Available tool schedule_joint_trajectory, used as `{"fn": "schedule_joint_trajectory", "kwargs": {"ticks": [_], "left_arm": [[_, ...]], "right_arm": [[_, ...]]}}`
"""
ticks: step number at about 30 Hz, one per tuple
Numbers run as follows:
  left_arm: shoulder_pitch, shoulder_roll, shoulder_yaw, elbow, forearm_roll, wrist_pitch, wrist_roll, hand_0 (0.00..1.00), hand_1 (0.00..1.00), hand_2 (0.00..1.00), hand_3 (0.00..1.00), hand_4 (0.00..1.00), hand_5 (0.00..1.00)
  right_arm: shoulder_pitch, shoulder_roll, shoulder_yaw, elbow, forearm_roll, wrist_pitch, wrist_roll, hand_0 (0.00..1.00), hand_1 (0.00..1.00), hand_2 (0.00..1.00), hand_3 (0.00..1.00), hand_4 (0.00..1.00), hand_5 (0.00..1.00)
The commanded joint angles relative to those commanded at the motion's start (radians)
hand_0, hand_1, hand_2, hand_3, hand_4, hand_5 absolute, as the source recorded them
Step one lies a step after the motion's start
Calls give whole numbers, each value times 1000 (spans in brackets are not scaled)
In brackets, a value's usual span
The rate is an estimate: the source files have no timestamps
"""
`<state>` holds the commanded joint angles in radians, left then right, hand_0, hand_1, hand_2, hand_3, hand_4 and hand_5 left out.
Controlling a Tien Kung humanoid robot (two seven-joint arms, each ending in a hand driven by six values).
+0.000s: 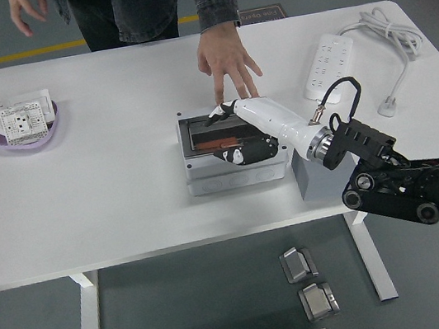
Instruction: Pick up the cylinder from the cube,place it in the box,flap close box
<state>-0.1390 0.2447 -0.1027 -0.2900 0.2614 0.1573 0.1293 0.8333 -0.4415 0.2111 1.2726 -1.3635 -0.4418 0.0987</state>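
The grey box [205, 179] sits mid-table, its top showing a dark inside with the orange cylinder [214, 143] lying in it. My right hand [231, 134], white with black fingertips, is spread over the box's right half and grasps nothing. One fingertip rests near the far rim and the thumb near the front rim. I cannot tell whether a clear flap covers the opening. The grey cube [314, 183] stands just right of the box, partly hidden by my forearm. A person's hand [224, 57] lies flat on the table right behind the box.
A purple bowl [21, 136] holding white socket plates stands at the far left. A white power strip [327, 64] and its cable [387, 34] lie at the far right. The person's other hand [26, 8] is raised at the top left.
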Motion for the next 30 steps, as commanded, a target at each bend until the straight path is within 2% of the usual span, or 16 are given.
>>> {"fn": "schedule_joint_trajectory", "kwargs": {"ticks": [6,12,18,23,27,30], "left_arm": [[3,0,9,4,-5,2,0,645,639,584,629,664,286],[9,6,11,4,-9,3,0,645,638,584,628,662,284],[9,17,4,4,-9,4,-1,645,638,583,627,661,281],[12,22,1,4,-8,3,0,644,638,583,627,660,280],[14,23,-5,3,-5,3,-1,644,638,583,627,659,276],[13,26,-10,3,-3,3,-1,644,638,583,627,659,276]], "right_arm": [[-38,-14,53,11,-20,1,-7,771,711,740,695,744,287],[-97,-48,171,43,-89,24,-37,765,712,741,693,735,278],[-189,-117,310,124,-167,69,-82,764,711,741,692,733,277],[-295,-160,450,191,-188,70,-78,766,709,743,700,730,278],[-388,-157,580,224,-157,51,-38,764,708,745,706,729,287],[-467,-131,688,230,-109,36,5,764,708,745,706,729,287]]}}
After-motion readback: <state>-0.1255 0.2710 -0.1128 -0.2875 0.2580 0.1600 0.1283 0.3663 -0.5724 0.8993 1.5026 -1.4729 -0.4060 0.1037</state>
